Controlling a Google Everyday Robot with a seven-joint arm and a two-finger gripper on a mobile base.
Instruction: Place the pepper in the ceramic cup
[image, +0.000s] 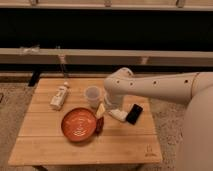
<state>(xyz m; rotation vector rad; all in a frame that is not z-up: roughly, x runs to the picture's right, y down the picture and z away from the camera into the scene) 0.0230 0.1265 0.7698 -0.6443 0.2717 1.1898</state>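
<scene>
Your claw (102, 112) sits at frame centre, well above the tabletop (125, 145), with the arm reaching in from the right edge. The claw is open and not gripping anything. The tip blends into the stuff around it.

The pepper (99, 126) is directly below the claw in the frame, well clear of it. It's at the right rim of the orange plate (74, 125); whether it lies on the rim or just beside it, can't tell. Its long axis runs roughly top to bottom of the frame, pointing up at the claw.

The ceramic cup (92, 96) stands upright above the pepper and a bit left, just beside the wrist. Pepper not in it yet.

My read: you're still before the grasp. The travel to follow would be short, up-frame and slightly left to the cup mouth. There's only one arm, so no choice there.

Elsewhere, a white bottle (59, 96) lies on its side at the left, and a flat black object (133, 113) is right of the claw. Both are off the path.
</scene>
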